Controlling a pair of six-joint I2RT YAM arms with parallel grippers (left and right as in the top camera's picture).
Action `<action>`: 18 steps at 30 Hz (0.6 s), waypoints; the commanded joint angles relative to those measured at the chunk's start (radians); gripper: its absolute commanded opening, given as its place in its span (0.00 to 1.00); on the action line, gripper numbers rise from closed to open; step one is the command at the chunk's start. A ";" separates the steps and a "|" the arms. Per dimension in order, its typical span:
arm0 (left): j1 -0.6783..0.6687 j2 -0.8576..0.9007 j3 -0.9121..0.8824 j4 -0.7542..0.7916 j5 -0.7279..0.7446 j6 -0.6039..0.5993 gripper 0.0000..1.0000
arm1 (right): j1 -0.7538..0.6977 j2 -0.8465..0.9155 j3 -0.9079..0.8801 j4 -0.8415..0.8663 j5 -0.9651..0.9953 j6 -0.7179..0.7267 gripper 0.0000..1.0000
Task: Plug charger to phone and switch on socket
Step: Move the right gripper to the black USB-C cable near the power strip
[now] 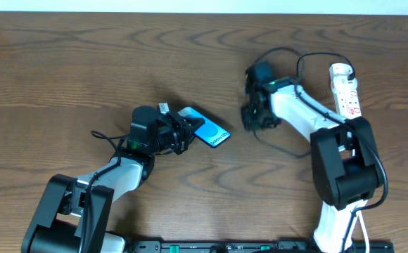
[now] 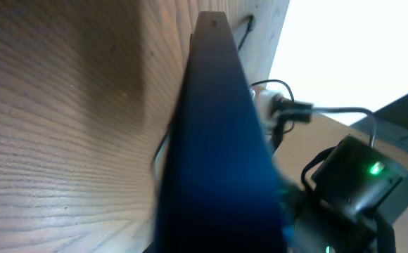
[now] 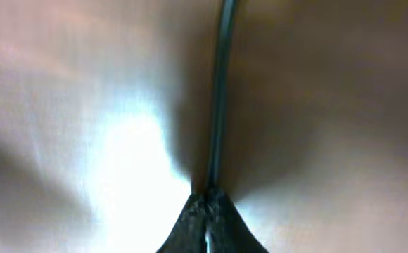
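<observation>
Currently, the phone (image 1: 209, 130) is gripped at its near end by the left claw (image 1: 181, 132), whose fingers are pinched onto it. In the overhead view the cyan-blue screen is turned upward and the device is set at an angle, near the middle of the table (image 1: 84, 70). In the left wrist view the phone (image 2: 218, 154) is seen almost edge-on as a dark blue wedge that fills the centre of the picture. The claw fingers themselves are not shown there. The phone is raised off the table.

The right claw (image 1: 254, 119) is positioned to the right of the phone and apart from it, pointed down at the table. In the right wrist view, which is heavily blurred, its fingertips (image 3: 190, 214) are pressed together on the charger (image 3: 220, 84) cable. The thin black cable is seen running straight away from the pinch point. The connector tip cannot be made out in any view.

The socket (image 1: 346, 88) is laid along the far right side of the table, behind the right arm (image 1: 341, 165). A black plug is seated at its far end, and the cable is looped from there toward the right claw. The switch positions are too small to be read.
</observation>
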 commanded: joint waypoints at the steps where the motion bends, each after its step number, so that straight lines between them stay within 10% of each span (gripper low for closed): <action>1: -0.002 -0.002 0.024 0.008 0.024 0.021 0.08 | 0.047 0.066 -0.077 -0.150 0.031 -0.070 0.07; 18: -0.002 -0.002 0.023 0.008 0.043 0.021 0.08 | 0.009 0.066 0.160 -0.044 0.127 0.127 0.99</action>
